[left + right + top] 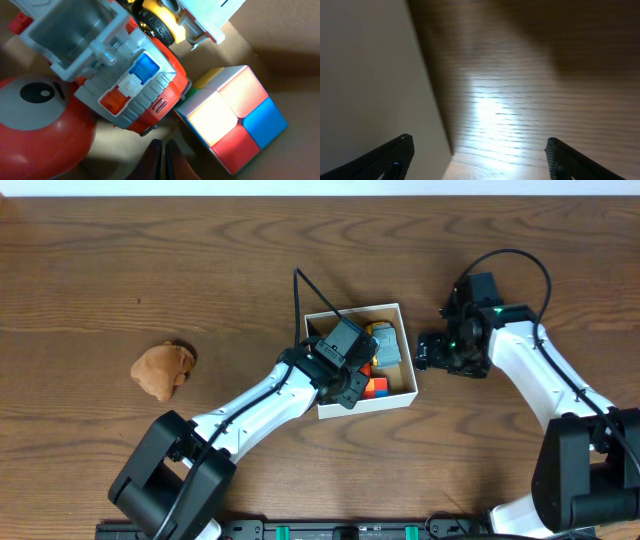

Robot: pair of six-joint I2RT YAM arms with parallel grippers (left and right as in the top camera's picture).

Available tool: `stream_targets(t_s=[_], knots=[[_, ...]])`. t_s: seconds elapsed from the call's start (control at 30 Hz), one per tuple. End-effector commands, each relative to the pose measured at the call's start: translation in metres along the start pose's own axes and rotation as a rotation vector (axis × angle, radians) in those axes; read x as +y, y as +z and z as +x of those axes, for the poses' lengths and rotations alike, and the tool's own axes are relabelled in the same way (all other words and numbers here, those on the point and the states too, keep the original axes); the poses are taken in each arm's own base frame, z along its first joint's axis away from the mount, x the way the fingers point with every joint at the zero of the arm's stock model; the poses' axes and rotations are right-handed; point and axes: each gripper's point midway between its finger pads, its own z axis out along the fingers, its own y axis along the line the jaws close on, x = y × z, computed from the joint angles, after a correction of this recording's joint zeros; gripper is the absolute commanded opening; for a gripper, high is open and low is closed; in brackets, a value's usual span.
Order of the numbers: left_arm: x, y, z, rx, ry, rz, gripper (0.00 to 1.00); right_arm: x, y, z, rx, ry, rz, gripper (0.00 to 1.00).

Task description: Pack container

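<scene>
The container (pixel 355 406), a small white-walled box with a tan inside, sits mid-table. Inside it lie a grey and orange toy truck (pixel 120 85), a two-by-two colour cube (pixel 232 117), a red rounded toy (pixel 40 130) and a yellow-wheeled white toy (pixel 180 22). My left gripper (pixel 161 160) is shut and empty, down inside the container between the truck and the cube. My right gripper (pixel 477 157) is open and empty, right beside the container's outer right wall (pixel 370 75), low over the table.
A brown crumpled lump (pixel 163 369) lies on the wooden table at the left, well apart from the container. A black cable (pixel 300 295) runs over the container's back left corner.
</scene>
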Motion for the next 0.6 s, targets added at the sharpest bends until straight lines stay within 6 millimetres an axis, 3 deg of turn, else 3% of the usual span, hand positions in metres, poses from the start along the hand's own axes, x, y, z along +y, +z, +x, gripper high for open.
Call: stream_targets(t_s=[0.0,0.57], knots=[[-0.007,0.004,0.001,0.016,0.027,0.042,0.06,0.015,0.005,0.005,0.018,-0.051,-0.042,0.88],[-0.038,-0.001,-0.024,-0.094,0.167,0.214,0.06,0.026,0.007,0.006,0.012,-0.083,-0.049,0.87]])
